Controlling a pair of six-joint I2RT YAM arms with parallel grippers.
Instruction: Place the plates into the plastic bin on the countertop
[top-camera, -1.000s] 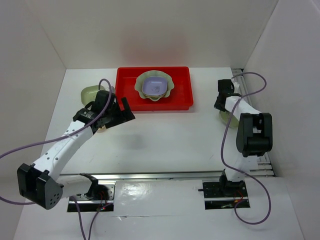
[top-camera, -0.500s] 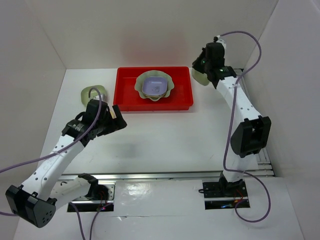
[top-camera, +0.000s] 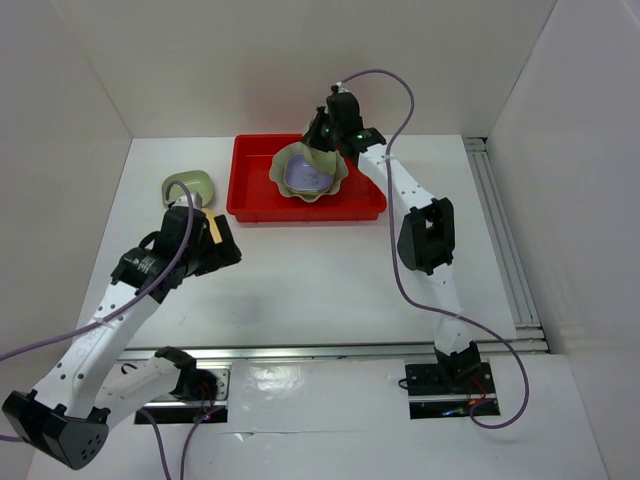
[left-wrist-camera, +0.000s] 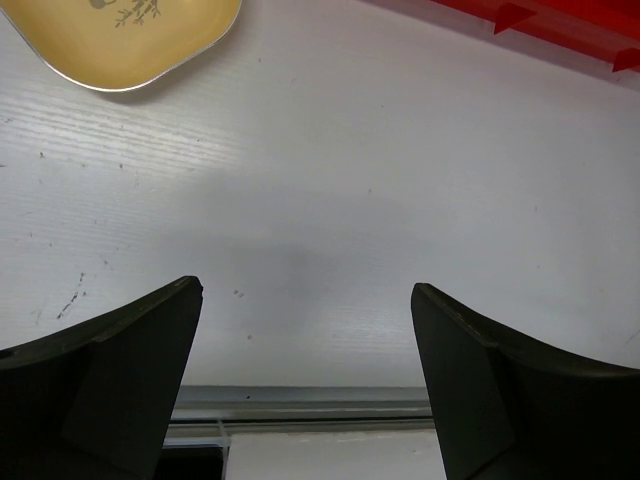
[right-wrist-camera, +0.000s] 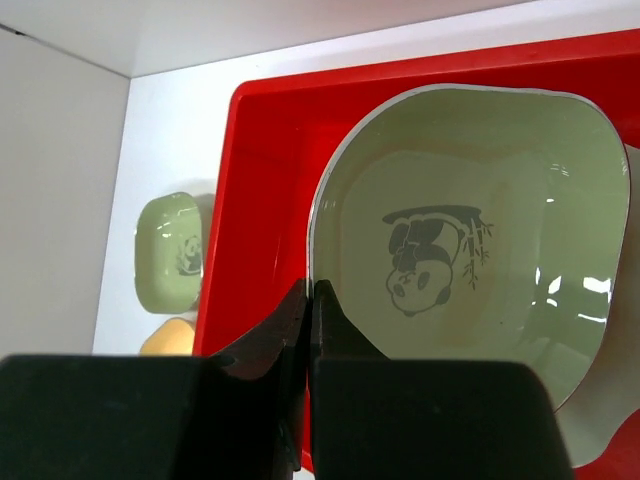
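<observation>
Three dishes already sit in the shallow rectangular bright red plastic bin (top-camera: 360, 200): the large pale green scallop-edged plate (top-camera: 284, 186), with a yellowish dish and a small lavender rounded-square dish (top-camera: 306, 174) nested in it. My right gripper (right-wrist-camera: 308, 292) is clenched on the rim of a small green rounded-square dish with a panda print (right-wrist-camera: 470, 270), holding it above the bin by the scalloped plate. It looks rigid, glossy and light. A thin pinch on the rim is the only purchase, and the slick surface could let it swivel or slip, so I would lower it level before letting go. My left gripper (left-wrist-camera: 305, 290) hangs with its jaws spread wide and nothing between them, over the white countertop (top-camera: 330, 270). A small yellow dish (left-wrist-camera: 120, 30) lies just ahead of it, and another small green dish (top-camera: 186, 186) rests beyond, left of the bin. Each wants a grip at one raised edge.
</observation>
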